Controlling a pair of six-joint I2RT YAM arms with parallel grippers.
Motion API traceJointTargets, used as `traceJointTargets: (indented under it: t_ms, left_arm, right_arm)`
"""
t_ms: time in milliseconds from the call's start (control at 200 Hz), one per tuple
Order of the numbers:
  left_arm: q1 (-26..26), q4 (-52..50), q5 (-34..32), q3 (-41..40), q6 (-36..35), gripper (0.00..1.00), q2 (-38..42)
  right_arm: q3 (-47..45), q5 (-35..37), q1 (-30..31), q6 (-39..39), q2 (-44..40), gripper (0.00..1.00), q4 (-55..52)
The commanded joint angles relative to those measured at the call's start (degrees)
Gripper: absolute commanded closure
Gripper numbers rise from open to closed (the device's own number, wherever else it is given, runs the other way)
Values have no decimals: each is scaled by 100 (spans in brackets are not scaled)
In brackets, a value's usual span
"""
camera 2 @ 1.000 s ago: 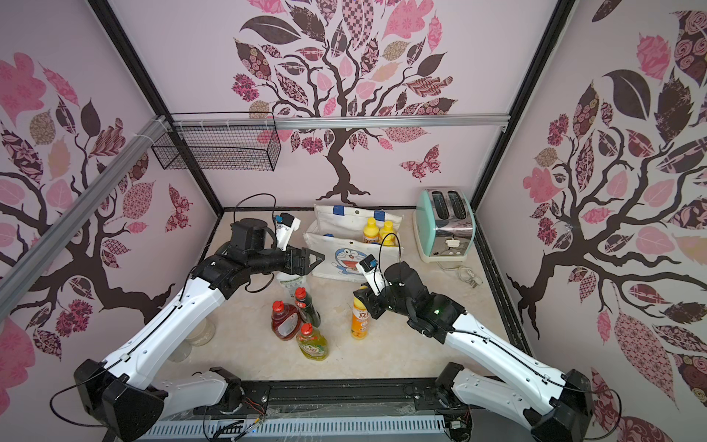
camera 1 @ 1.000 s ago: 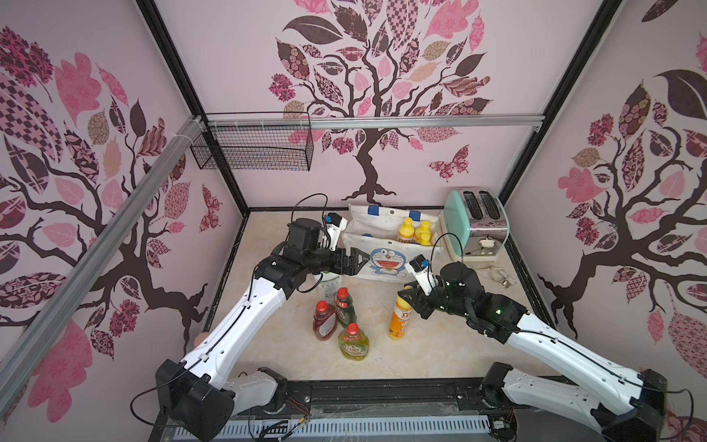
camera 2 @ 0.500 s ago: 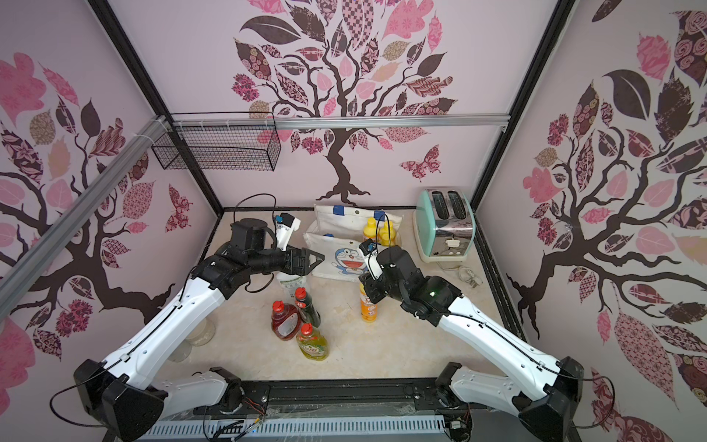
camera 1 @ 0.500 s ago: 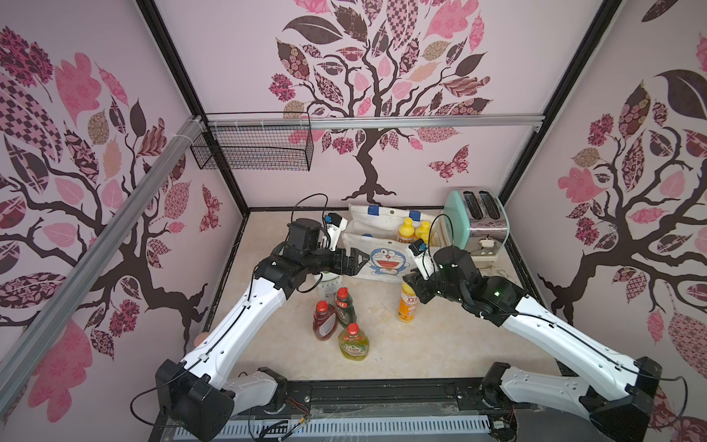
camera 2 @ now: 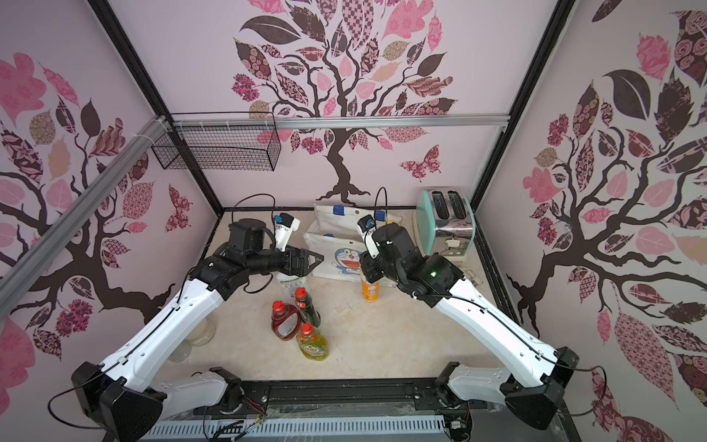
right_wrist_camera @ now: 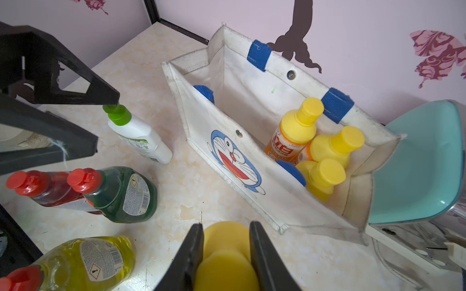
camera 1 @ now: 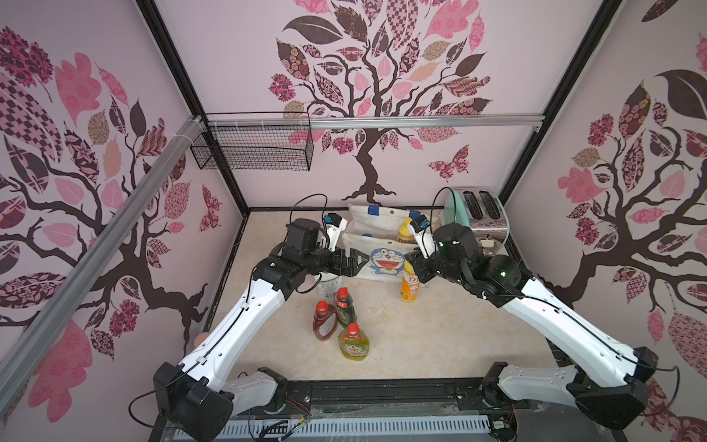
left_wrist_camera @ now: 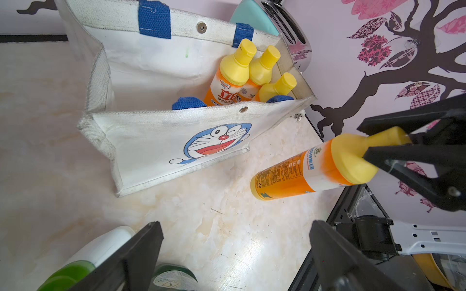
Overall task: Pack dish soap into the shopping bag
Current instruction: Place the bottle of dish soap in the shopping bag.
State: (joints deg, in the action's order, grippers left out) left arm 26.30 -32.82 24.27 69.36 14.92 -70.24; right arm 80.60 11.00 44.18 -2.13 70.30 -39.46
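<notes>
- Pale marbled bench (camera 1: 421, 336), papered walls.
- Right jaws pinch orange bottle (camera 1: 409, 285) by its cap, beside shopping bag (camera 1: 377, 245); three bottles (right_wrist_camera: 297, 131) inside.
- Left jaws spread, empty.
- Next: lift over rim, release.

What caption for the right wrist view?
Right gripper grips an orange bottle by its cap beside the shopping bag holding three others.

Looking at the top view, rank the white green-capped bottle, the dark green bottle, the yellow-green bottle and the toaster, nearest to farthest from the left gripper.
1. White bottle, just under the left gripper.
2. Dark green bottle, nearer the robot.
3. Yellow-green bottle, front of the cluster.
4. Toaster, far back right.
</notes>
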Motion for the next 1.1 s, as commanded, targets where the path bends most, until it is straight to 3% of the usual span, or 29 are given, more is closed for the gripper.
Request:
traceJointTargets:
  t_ms: [0,1095]
  left_arm:
    - [10,-86,51,139,-101,3,96]
    - [13,-155,114,324,-225,3,31]
  right_arm:
    - [673,253,11,52,45,100,66]
    - [4049,499,-122,442,2056,100,-474]
